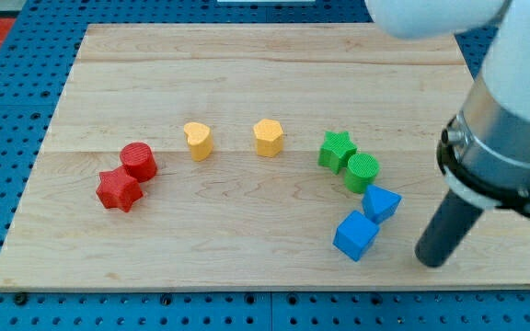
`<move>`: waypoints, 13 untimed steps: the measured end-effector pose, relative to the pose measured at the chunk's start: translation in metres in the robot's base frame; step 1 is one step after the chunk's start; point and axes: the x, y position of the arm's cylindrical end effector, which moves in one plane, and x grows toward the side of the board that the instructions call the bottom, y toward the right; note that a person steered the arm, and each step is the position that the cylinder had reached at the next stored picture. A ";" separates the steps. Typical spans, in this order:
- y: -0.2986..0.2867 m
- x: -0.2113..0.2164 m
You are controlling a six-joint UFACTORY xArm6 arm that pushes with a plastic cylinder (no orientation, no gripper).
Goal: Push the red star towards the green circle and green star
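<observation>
The red star (119, 190) lies at the view's left of the bench (247, 267), touching the red cylinder (139, 161) above it and well apart from the green star (336, 150) and green circle (362, 172), which touch each other. My tip (433, 260) stands to the right of the green circle, beyond the blue cube (355, 235), far from the red star. There is no hand here, only the rod, so nothing opens or closes. I judge the push is not yet begun: the tip must first travel around to the red star's left side, then push rightward.
</observation>
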 end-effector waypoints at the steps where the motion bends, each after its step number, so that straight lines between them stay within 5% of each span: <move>1: -0.071 0.007; 5: -0.273 0.001; 7: -0.346 -0.068; 9: -0.413 -0.082; 10: -0.400 -0.105; 12: -0.251 -0.074; 13: -0.241 -0.077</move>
